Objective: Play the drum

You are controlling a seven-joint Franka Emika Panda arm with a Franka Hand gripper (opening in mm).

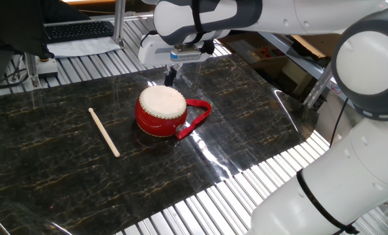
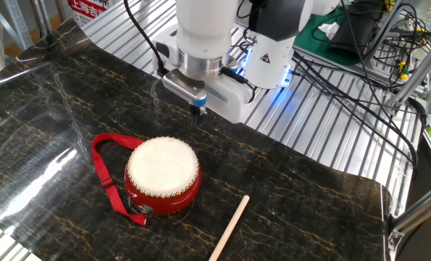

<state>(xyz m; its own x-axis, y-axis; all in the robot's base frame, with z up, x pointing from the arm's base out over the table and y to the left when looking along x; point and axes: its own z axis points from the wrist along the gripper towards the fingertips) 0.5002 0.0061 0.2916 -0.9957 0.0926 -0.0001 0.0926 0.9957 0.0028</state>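
Note:
The drum (image 1: 161, 111) is small and round, with a red body, a cream-white skin top and a red strap loop (image 1: 198, 119). It sits on the dark marble mat (image 1: 63, 163). It also shows in the other fixed view (image 2: 162, 176). My gripper (image 1: 171, 76) hangs above the mat just behind the drum's far edge, apart from it. Its dark fingers are pressed together with nothing between them. In the other fixed view the gripper (image 2: 197, 112) is above and behind the drum.
A thin pale wooden stick (image 1: 104, 132) lies on the mat left of the drum; it also shows in the other fixed view (image 2: 229, 228). A keyboard (image 1: 76, 30) sits beyond the mat. Cables and a robot base (image 2: 273, 51) stand behind.

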